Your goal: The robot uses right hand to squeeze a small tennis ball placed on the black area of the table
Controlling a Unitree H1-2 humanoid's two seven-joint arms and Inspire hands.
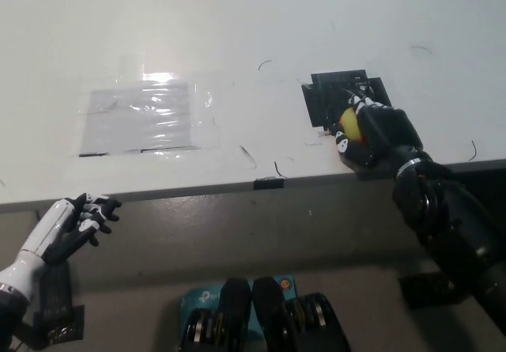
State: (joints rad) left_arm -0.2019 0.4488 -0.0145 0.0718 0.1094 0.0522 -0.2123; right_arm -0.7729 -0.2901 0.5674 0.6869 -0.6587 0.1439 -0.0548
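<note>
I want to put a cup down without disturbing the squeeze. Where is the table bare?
Bare: the table beyond and between the taped clear sheet and black area. Crowded: there, right hand grips the tennis ball. Left hand rests below the edge.

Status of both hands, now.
Left hand: open, holding nothing, below the table edge.
Right hand: shut on the tennis ball, at the black area.

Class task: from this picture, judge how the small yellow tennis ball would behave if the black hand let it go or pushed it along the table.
The tennis ball is round, so it would probably roll, perhaps off the nearby table edge. It looks small inside the right hand, so likely light. It probably gives slightly when squeezed.
</note>
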